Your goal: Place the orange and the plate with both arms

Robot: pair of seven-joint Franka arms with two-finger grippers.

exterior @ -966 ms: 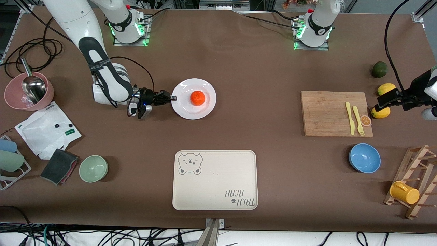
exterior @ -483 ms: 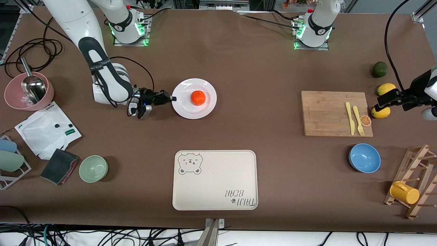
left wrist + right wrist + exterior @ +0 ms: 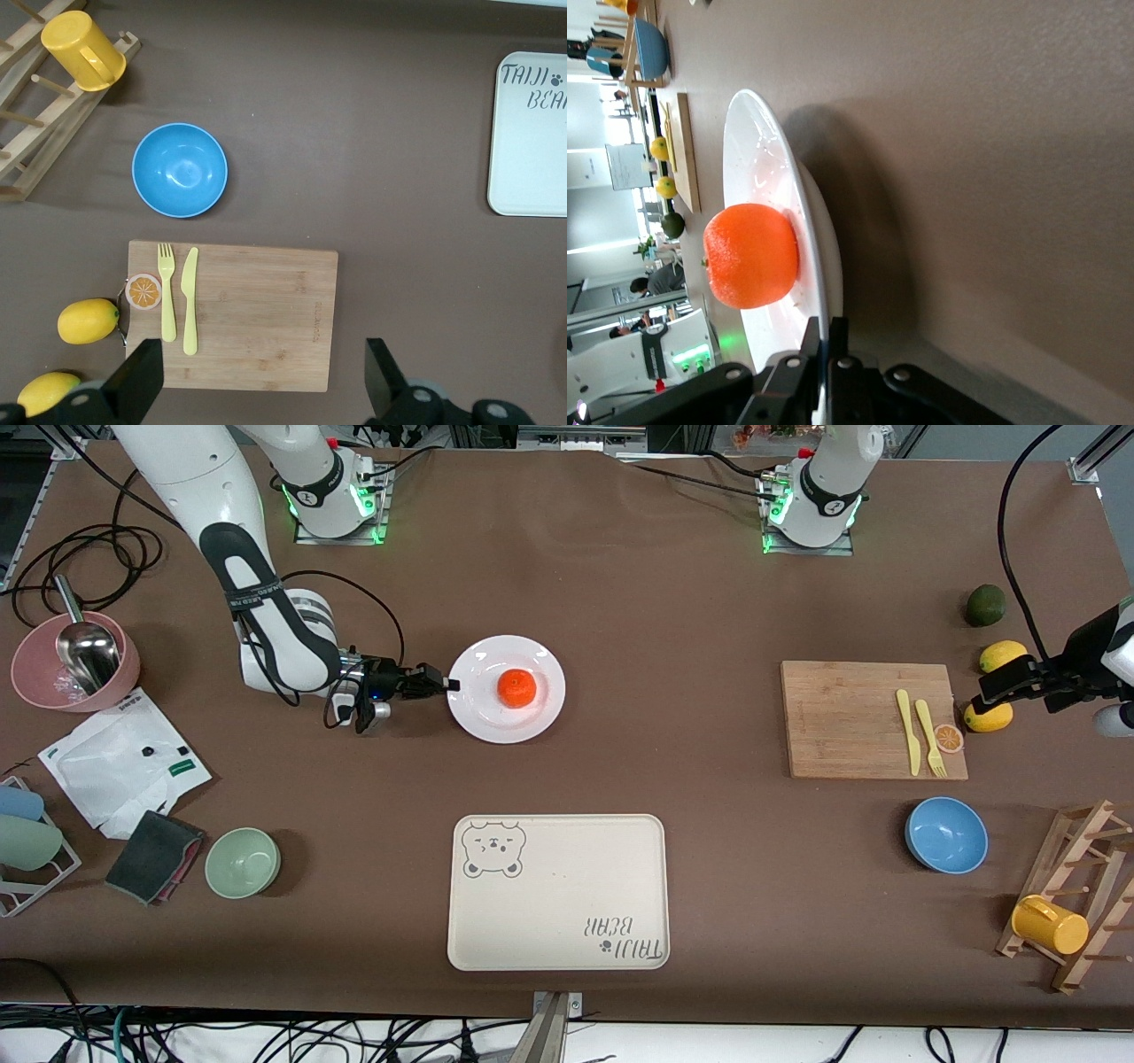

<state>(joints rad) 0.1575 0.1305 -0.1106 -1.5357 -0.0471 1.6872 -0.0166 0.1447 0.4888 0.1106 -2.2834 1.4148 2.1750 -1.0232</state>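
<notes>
The white plate [image 3: 483,713] carries the orange [image 3: 516,687] near its middle. My right gripper [image 3: 450,685] is shut on the plate's rim at the side toward the right arm's end of the table. In the right wrist view the two fingers [image 3: 811,341] pinch the plate's [image 3: 757,159] edge, and the plate is tilted with its underside off the table. The orange [image 3: 750,255] rests on it. My left gripper [image 3: 1001,686] waits open and empty over the cutting board's edge, with its fingers [image 3: 137,381] wide apart.
A cream bear-print tray [image 3: 558,890] lies nearer the front camera than the plate. A wooden cutting board [image 3: 850,717] with a yellow fork and knife, two lemons [image 3: 1001,655], a lime [image 3: 984,605], a blue bowl [image 3: 946,834] and a mug rack are toward the left arm's end. A green bowl [image 3: 243,862] and a pink bowl [image 3: 35,682] are toward the right arm's end.
The plate with the orange has shifted slightly lower in the front view, carried by my right gripper. The left arm has not moved.
</notes>
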